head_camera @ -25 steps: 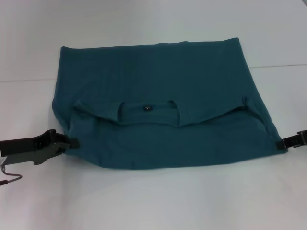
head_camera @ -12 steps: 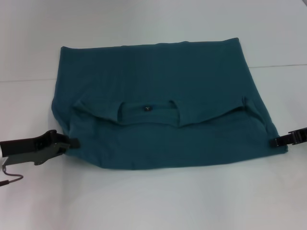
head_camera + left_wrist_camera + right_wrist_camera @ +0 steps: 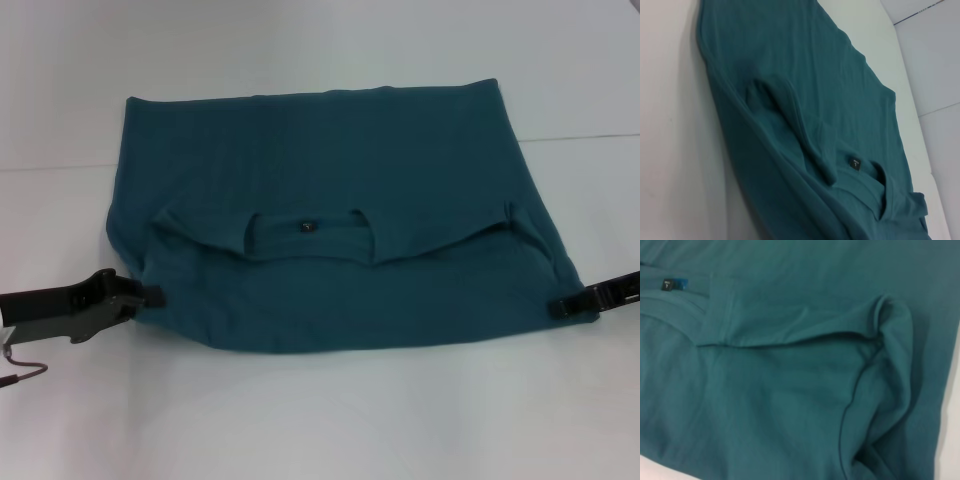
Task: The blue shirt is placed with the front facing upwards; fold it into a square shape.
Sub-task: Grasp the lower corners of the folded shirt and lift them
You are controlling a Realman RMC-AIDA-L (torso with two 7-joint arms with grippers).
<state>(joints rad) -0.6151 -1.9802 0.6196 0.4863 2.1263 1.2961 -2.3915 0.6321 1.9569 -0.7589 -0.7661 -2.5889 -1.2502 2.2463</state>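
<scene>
- across the middle of the head view lies the blue shirt (image 3: 340, 210), spread flat on the white table (image 3: 320, 420), filling most of the frame's width.
- its long axis runs left to right across the frame; the straight far edge sits toward the top, and the rounded near edge toward the bottom.
- it is folded over on itself: the collar (image 3: 308, 235) with its small dark tag (image 3: 306, 227) sits near the centre, opening toward the bottom of the frame, with a plain teal layer above it and another below.
- no chest print shows in any view; only plain teal cloth is visible.
- a sleeve fold bunches at the right side of the shirt, just above the lower right corner.
- at the lower left of the head view, the left gripper (image 3: 152, 295) reaches in from the frame edge, its tip touching the shirt's lower left edge; its fingers clamp the cloth.
- at the right edge of the head view, the right gripper (image 3: 562, 307) lies low on the table, its tip at the shirt's lower right corner; its finger spread cannot be told.
- the left wrist view shows the shirt (image 3: 805, 115) running diagonally, tag (image 3: 855, 163) toward the lower right.
- the right wrist view is filled with teal cloth (image 3: 790, 390), tag (image 3: 667, 285) at upper left.
- the table is plain white, with a faint seam line crossing behind the shirt.
</scene>
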